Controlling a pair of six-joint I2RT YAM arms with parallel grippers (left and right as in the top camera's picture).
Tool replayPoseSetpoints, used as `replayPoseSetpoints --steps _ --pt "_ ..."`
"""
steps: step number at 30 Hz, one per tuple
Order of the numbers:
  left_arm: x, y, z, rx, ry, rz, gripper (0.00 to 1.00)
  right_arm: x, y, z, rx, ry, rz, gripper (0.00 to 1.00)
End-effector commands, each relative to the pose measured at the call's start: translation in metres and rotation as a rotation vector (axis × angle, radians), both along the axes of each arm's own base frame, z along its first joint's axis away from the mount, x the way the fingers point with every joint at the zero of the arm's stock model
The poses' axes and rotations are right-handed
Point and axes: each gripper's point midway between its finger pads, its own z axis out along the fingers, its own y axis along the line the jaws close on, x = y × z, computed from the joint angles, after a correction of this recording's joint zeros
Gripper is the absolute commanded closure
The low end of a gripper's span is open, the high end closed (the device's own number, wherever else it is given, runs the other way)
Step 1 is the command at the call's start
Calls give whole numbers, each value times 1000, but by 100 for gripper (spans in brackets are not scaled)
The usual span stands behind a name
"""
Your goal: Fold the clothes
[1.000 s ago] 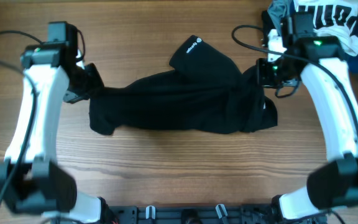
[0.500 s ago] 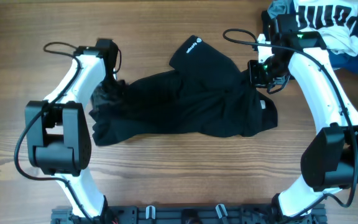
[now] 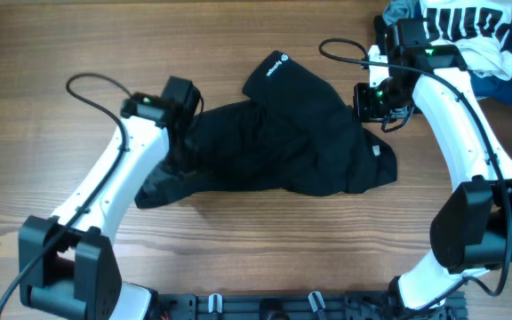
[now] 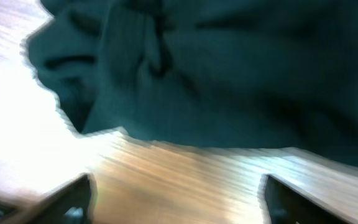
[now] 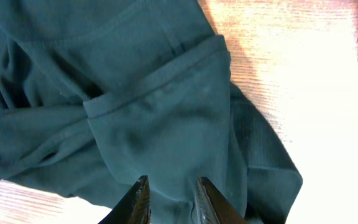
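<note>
Wooden table [image 3: 256, 258] holds the black garment [image 3: 283, 133], crumpled across its middle. Left gripper [image 4: 176, 199] hangs by its left edge, fingers wide apart. Right gripper [image 5: 173, 202] sits at its right end, fingers near together — whether pinching cloth, I cannot tell.

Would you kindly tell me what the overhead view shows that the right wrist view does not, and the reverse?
Only overhead: the left arm, the right arm, the round white logo and the white lettered garment at the far corner. Only right wrist: its own fingers and stitched seams up close. Both: the black garment crumpled on the wooden table.
</note>
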Motion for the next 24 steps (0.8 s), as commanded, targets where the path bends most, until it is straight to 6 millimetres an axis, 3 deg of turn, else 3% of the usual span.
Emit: replayPoseSetpoints --steps 1,3,9,17,20,24 --pt "-42 9 -43 80 87 328 30 -1 3 -5 5 11 21 75" --pt "-45 11 -57 86 68 377 31 -1 3 -5 5 10 21 75" --pt "-30 24 -73 132 -49 403 37 1 3 -5 6 1 21 74" --pt "2 21 -61 108 -173 318 39 5 3 -4 7 -15 20 73" --pt "4 22 -60 114 -182 304 40 5 3 -4 7 -15 20 73" --pt "21 17 -44 97 -215 243 41 6 3 -4 7 -19 21 73"
